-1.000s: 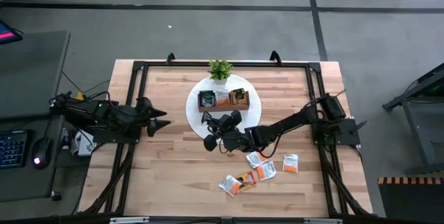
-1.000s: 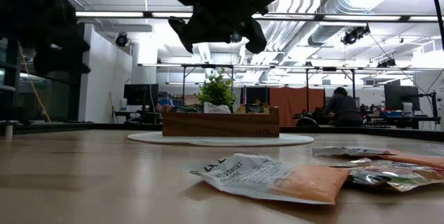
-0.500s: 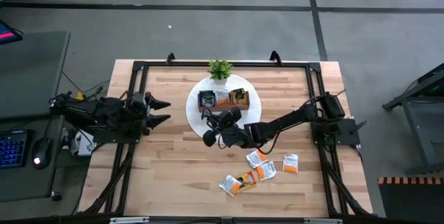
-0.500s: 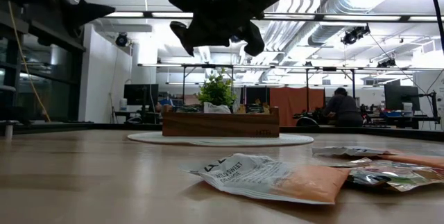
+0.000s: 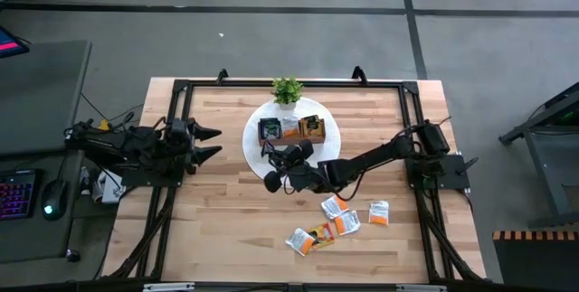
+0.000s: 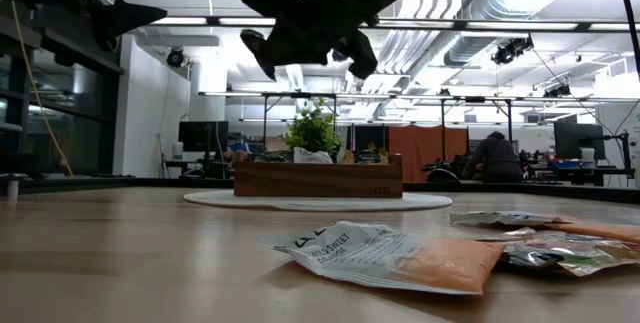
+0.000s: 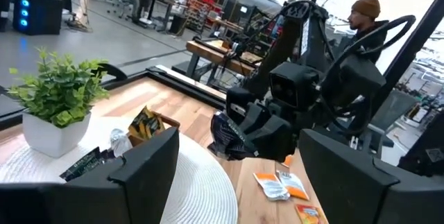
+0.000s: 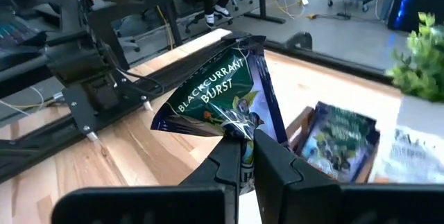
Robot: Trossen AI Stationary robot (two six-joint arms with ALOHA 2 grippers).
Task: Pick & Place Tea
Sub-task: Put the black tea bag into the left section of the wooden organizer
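High view: the right gripper (image 5: 276, 167) hangs over the table's middle, over the near part of the round white mat (image 5: 331, 138). On the mat stands the tray (image 5: 291, 128) with sachets in its compartments, and the plant (image 5: 287, 90) sits at the mat's far edge. Loose sachets (image 5: 336, 221) lie on the wood towards the near right corner (orange and white ones, some overlapping). The left gripper (image 5: 210, 143) is at the left edge of the table, fingers spread, nothing between them.

Low view: the right gripper (image 6: 305, 48) is up in the air, above the tray (image 6: 318, 177) and well clear of the tabletop. An orange-and-white sachet (image 6: 395, 257) lies nearest the camera, with others just beside it to the right. A person (image 6: 491, 153) sits in the room beyond.

Left wrist view: the left fingers (image 7: 149, 165) stand wide apart. Past them the right gripper (image 7: 232, 137) carries a dark sachet (image 7: 225, 135) over the mat (image 7: 201, 186).

Right wrist view: the right fingers (image 8: 229, 161) are pressed together on the bottom corner of the dark sachet (image 8: 222, 99), printed "Blackcurrant Burst". It is held upright above the mat, just beside the tray's end compartment (image 8: 340, 141), which holds similar dark sachets.
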